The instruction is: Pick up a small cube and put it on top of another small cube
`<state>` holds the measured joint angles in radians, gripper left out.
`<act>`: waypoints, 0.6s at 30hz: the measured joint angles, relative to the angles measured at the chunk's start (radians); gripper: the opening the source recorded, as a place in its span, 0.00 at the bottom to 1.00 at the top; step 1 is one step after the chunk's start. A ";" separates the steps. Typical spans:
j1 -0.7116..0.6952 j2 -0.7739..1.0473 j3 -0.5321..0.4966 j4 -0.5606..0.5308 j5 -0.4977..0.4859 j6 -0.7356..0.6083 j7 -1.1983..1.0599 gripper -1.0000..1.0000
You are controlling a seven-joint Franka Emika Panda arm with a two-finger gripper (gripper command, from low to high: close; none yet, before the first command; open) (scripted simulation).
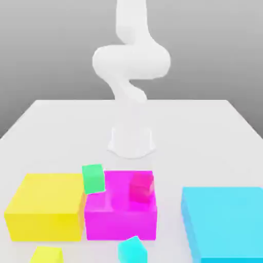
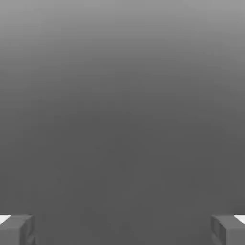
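Your tool is released: in the hand view both fingertips sit wide apart with nothing between them, so nothing is grasped. My read is the pick hasn't started.

The arm rises from its base at the far middle of the surface, well apart from the blocks, which are bunched along the near edge.

The small cyan cube sits on the surface at the very near edge, just in front of the large magenta block and a bit right of its centre. It looks turned at an angle to the block faces, so you'll likely need a wrist turn to square the fingers on it.

Candidate bases:
- small green cube at the far-left corner of the magenta block, looks tilted; whether it's propped on the block or the large yellow block beside it, can't tell.
- small red-pink cube on top of the magenta block, right side, raised and seemingly flat.
- small yellow cube on the surface, near left, low and open.

Large cyan block stands apart on the right; not a target.

Risk, as I judge it: the magenta block's near face sits close behind the cyan cube, so finger clearance on that side is tight.
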<state>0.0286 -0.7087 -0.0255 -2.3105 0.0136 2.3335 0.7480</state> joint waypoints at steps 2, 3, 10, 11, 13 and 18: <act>0.022 0.077 -0.020 -0.009 0.013 0.028 -0.045 0.50; 0.034 0.114 -0.031 -0.013 0.019 0.042 -0.066 0.50; 0.093 0.369 -0.084 -0.042 0.071 0.135 -0.221 0.50; 0.099 0.406 -0.090 -0.046 0.079 0.148 -0.244 0.50; 0.109 0.478 -0.097 -0.055 0.094 0.174 -0.288 0.50; 0.121 0.659 -0.103 -0.076 0.121 0.241 -0.391 0.50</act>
<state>0.1492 -0.0494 -0.1281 -2.3861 0.1347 2.5741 0.3566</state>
